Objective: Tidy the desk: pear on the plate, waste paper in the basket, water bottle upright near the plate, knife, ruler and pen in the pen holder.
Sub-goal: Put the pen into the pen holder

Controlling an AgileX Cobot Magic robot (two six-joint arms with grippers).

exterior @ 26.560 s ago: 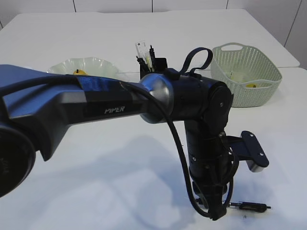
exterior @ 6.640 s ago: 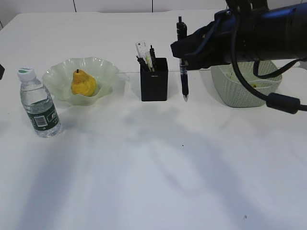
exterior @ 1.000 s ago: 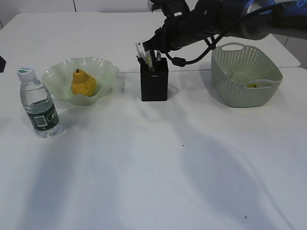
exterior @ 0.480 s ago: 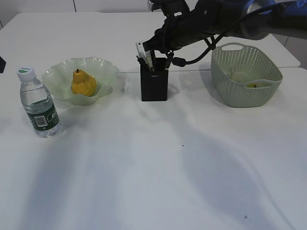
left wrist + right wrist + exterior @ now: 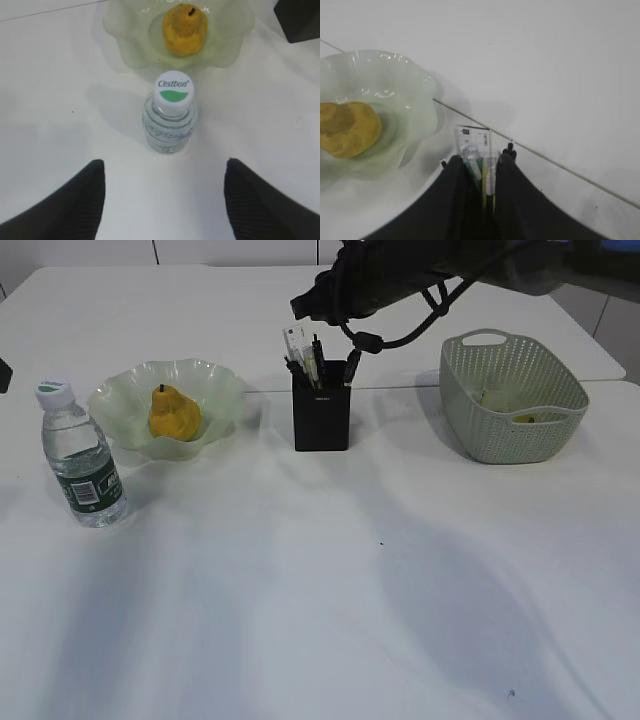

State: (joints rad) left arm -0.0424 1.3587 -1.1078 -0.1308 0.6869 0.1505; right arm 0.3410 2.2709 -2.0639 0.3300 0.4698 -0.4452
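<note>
Pens and ruler stand in the pen holder, so the right gripper hangs above, jaws a little apart and empty, while the left gripper, jaws wide, sits by the water bottle.

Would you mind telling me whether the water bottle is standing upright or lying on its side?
Upright. The water bottle stands on its base with its white cap on top, beside the plate; the left wrist view looks straight down on the cap.

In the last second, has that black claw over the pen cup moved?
Yes. The right gripper has risen, now clear above the pen holder instead of down among its contents.
</note>
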